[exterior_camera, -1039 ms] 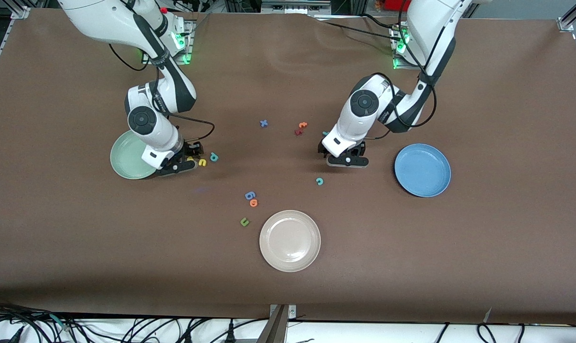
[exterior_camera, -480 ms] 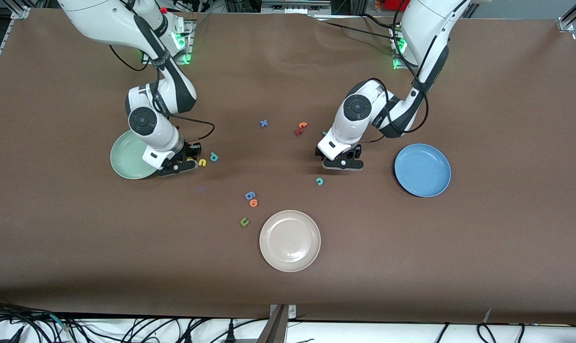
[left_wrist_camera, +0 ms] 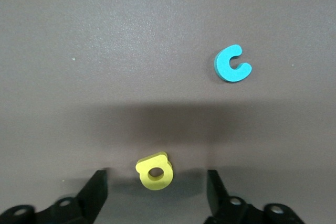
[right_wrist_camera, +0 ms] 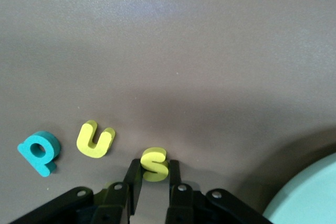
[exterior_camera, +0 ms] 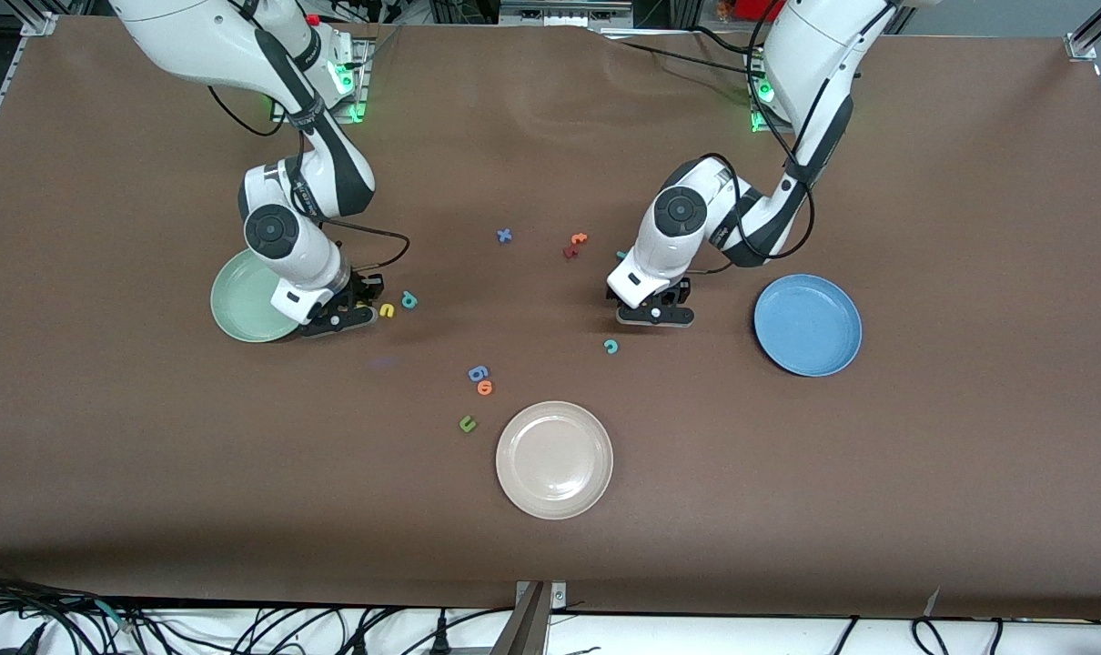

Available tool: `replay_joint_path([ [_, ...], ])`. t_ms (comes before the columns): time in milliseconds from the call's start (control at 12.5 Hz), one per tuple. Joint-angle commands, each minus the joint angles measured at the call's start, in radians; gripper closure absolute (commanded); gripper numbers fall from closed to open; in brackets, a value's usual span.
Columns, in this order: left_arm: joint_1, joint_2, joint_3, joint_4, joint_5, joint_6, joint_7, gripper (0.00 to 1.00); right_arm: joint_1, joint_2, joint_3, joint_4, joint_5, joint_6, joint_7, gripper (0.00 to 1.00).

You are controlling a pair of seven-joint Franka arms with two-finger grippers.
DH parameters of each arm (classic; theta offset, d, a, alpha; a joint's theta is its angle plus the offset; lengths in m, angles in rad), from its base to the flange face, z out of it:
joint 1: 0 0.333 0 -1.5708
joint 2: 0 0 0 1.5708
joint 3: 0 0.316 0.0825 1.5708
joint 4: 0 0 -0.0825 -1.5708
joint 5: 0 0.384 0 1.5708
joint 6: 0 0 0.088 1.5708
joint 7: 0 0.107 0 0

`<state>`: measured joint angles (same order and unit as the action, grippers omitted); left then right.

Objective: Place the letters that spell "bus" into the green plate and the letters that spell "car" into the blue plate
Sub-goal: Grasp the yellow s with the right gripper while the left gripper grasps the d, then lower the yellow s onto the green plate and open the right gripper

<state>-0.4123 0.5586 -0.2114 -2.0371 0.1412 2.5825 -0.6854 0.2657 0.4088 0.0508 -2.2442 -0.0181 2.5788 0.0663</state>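
Note:
My right gripper (right_wrist_camera: pixel 155 164) is shut on the yellow "s" (right_wrist_camera: pixel 155 163), low at the table beside the green plate (exterior_camera: pixel 241 305). The yellow "u" (right_wrist_camera: pixel 95 139) and the teal "b" (right_wrist_camera: pixel 39 152) lie next to it on the table. My left gripper (left_wrist_camera: pixel 156 178) is low over the yellow "a" (left_wrist_camera: pixel 155 171). It is open, with a gap between the letter and each finger. The teal "c" (left_wrist_camera: pixel 231 64) lies nearer to the front camera than that gripper. A teal bit, maybe the "r" (exterior_camera: pixel 621 255), shows beside the left wrist. The blue plate (exterior_camera: pixel 807 325) is empty.
A cream-white plate (exterior_camera: pixel 554 459) lies toward the front camera. An olive "u" (exterior_camera: pixel 467 423) and blue and orange round letters (exterior_camera: pixel 479 379) lie near it. A blue "x" (exterior_camera: pixel 504 236) and orange and dark red letters (exterior_camera: pixel 575 246) lie mid-table.
The right gripper's fingers have closed onto the yellow "s". The left gripper has shifted slightly toward the right arm's end and its fingers have narrowed around the "a".

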Motion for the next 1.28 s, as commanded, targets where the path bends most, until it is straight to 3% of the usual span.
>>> replay_joint_path([
  [0,-0.016,0.007,0.014,0.020,0.041,-0.013,-0.029,0.36,-0.006,0.007,0.003,0.003,0.004,0.012,-0.017,0.95],
  [240,-0.017,0.007,0.014,0.035,0.041,-0.028,-0.028,0.47,-0.006,-0.036,0.000,0.009,0.004,-0.014,-0.022,0.98],
  [639,-0.017,0.018,0.014,0.046,0.043,-0.039,-0.028,0.61,-0.005,-0.122,-0.066,0.135,0.006,-0.308,-0.005,0.98],
  [1199,-0.014,0.024,0.014,0.046,0.081,-0.039,-0.028,0.73,-0.006,-0.093,-0.311,0.129,-0.003,-0.347,-0.074,0.97],
])
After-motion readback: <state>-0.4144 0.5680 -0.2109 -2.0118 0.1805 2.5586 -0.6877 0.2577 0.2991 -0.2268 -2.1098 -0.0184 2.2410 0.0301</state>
